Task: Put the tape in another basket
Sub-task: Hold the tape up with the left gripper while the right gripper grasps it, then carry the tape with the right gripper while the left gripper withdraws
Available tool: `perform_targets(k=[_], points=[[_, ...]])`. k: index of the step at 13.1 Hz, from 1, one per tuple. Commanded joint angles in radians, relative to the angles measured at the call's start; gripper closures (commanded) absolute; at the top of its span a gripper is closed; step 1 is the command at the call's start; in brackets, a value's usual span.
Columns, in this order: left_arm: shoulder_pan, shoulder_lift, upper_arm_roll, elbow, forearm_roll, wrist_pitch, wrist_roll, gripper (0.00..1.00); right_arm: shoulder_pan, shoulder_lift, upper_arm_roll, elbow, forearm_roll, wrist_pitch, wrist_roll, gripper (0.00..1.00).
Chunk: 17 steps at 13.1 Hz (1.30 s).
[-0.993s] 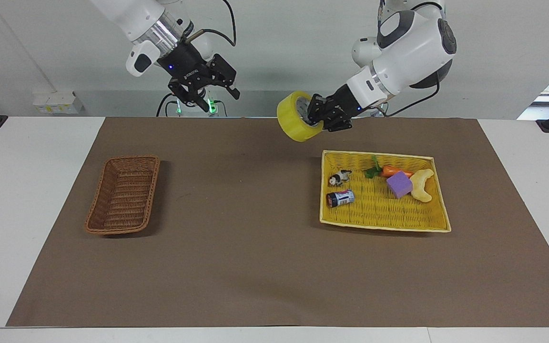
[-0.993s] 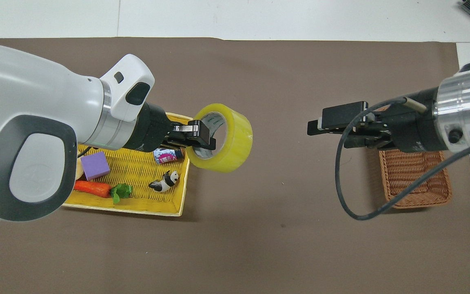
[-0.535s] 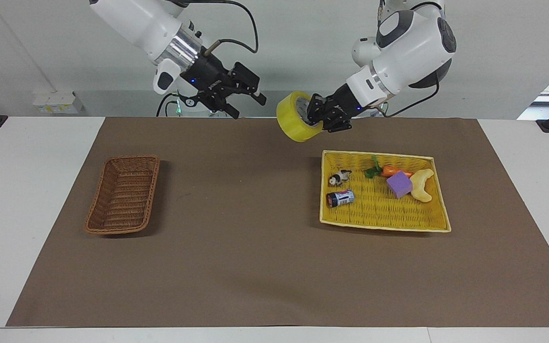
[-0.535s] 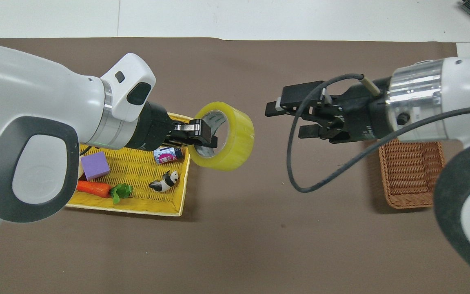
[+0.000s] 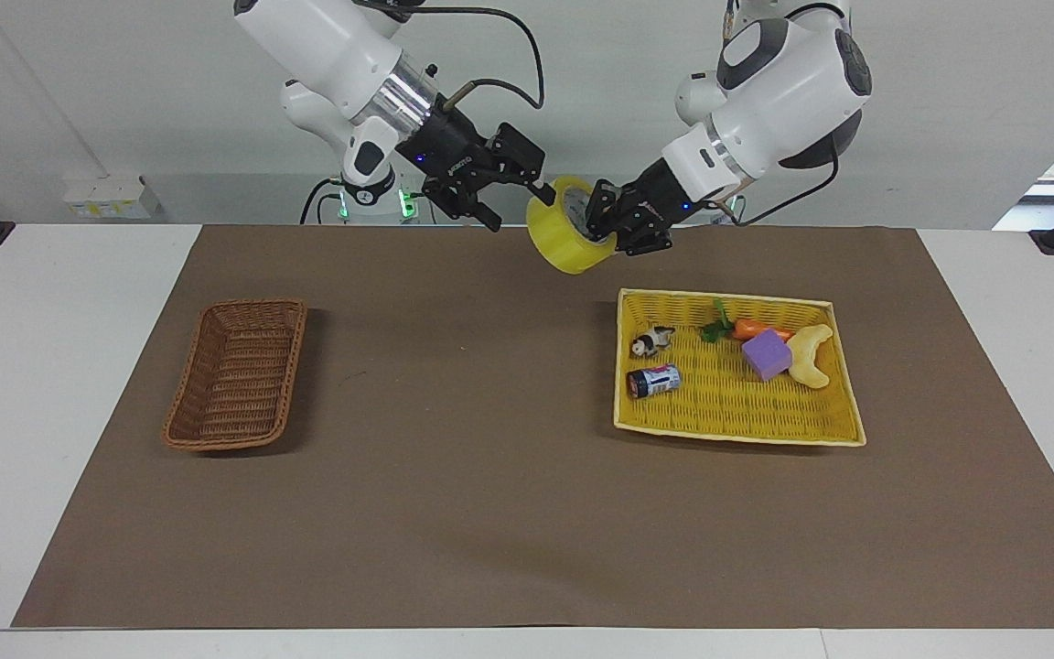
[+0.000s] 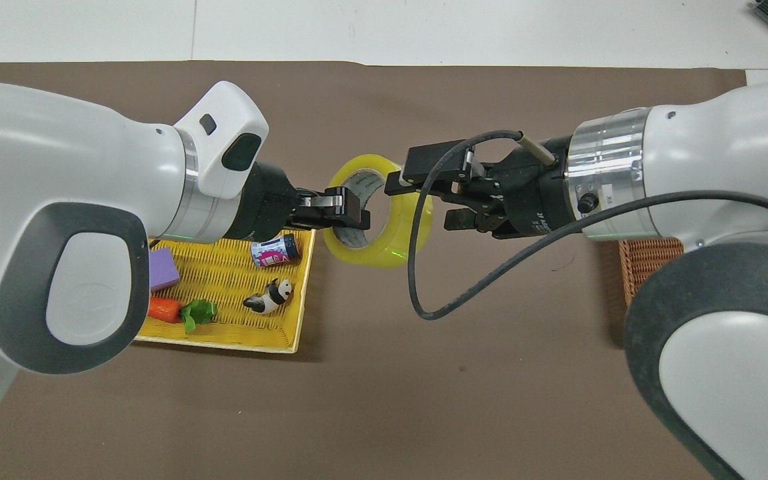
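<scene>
Glossy translucent yellow tape roll [image 5: 564, 240] hangs mid-air at upper centre of the facing view, its pale core pinched by the clamped left gripper [image 5: 602, 231]. The right gripper [image 5: 516, 206] gapes wide at its rim. Dark wicker basket [image 5: 234, 375] sits centre-left.

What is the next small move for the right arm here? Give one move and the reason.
Probably close the right gripper on the tape. The left gripper is shut on the roll's wall, holding it in the air over the mat, and the right one, open, already straddles the roll's rim. The brown wicker basket lies at the right arm's end.
</scene>
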Motion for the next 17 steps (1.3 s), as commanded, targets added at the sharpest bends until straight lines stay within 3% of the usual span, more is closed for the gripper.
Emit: perform_targets(k=[1, 2, 4, 5, 6, 7, 8, 9, 13, 17], points=[[-0.034, -0.029, 0.013, -0.028, -0.010, 0.044, 0.005, 1.00, 0.003, -0.015, -0.001, -0.017, -0.010, -0.033, -0.027, 0.00], [-0.038, -0.028, 0.013, -0.028, -0.012, 0.076, 0.003, 1.00, 0.001, -0.014, -0.003, -0.015, -0.033, -0.045, -0.094, 0.31], [-0.044, -0.023, 0.011, -0.024, -0.013, 0.124, -0.002, 1.00, -0.013, -0.011, -0.003, -0.012, -0.033, -0.063, -0.100, 0.71], [-0.051, -0.022, 0.011, -0.022, -0.013, 0.125, -0.003, 1.00, -0.017, -0.008, -0.004, -0.005, -0.033, -0.094, -0.097, 1.00], [-0.051, -0.022, 0.011, -0.022, -0.013, 0.121, 0.001, 0.85, -0.020, -0.008, -0.006, 0.000, -0.034, -0.111, -0.093, 1.00], [-0.046, -0.020, 0.011, -0.022, -0.013, 0.118, -0.003, 0.35, -0.020, -0.008, -0.006, 0.000, -0.036, -0.110, -0.087, 1.00], [-0.040, -0.020, 0.011, -0.022, -0.012, 0.109, 0.000, 0.10, -0.022, -0.006, -0.006, 0.002, -0.036, -0.110, -0.087, 1.00], [-0.037, -0.023, 0.011, -0.021, -0.013, 0.107, -0.005, 0.00, -0.022, -0.006, -0.009, 0.003, -0.033, -0.110, -0.085, 1.00], [0.007, -0.046, 0.025, -0.016, -0.013, 0.050, -0.006, 0.00, -0.026, 0.000, -0.015, 0.009, -0.034, -0.108, -0.091, 1.00], [0.136, -0.088, 0.026, -0.007, 0.037, -0.117, 0.008, 0.00, -0.075, 0.003, -0.015, 0.023, -0.024, -0.111, -0.139, 1.00]])
